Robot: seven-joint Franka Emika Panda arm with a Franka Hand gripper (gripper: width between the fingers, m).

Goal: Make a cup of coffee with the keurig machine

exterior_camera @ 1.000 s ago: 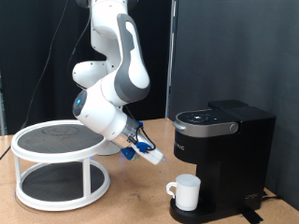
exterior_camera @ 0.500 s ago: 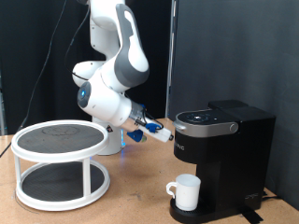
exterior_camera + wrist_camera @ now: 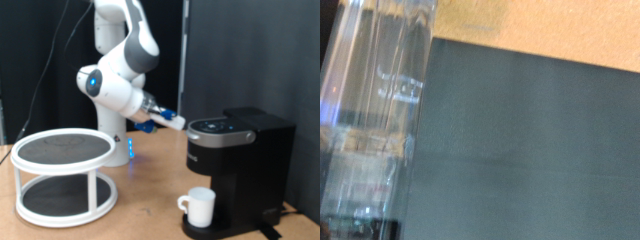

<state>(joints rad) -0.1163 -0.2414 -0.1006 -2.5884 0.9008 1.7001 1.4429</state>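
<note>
From the exterior view, the big change was height: a second earlier my gripper (image 3: 172, 121) was hanging low beside the white two-tier round stand (image 3: 63, 176), angled down toward the wooden table (image 3: 140, 215), and over that second it swung up and across until it sat just off the lid edge of the black boxy keurig machine (image 3: 236, 166), at about lid level. I read that as the arm lining up on the brewer's top, with nothing on the machine itself touched yet; the rounded lid looked shut. The plain white ceramic cup (image 3: 199, 207) hadn't moved, standing upright on the drip base under the spout, mouth up, handle pointing to the exterior view's left. The machine's long axis ran sideways across the frame, its silver-rimmed top panel facing up on the exterior view's left end. On the wrist view, honestly not much: a blurry clear plastic piece, a flat dark grey surface and a strip of tan table. No fingers showed there, so I couldn't tell whether the hand was spread or closed.
</note>
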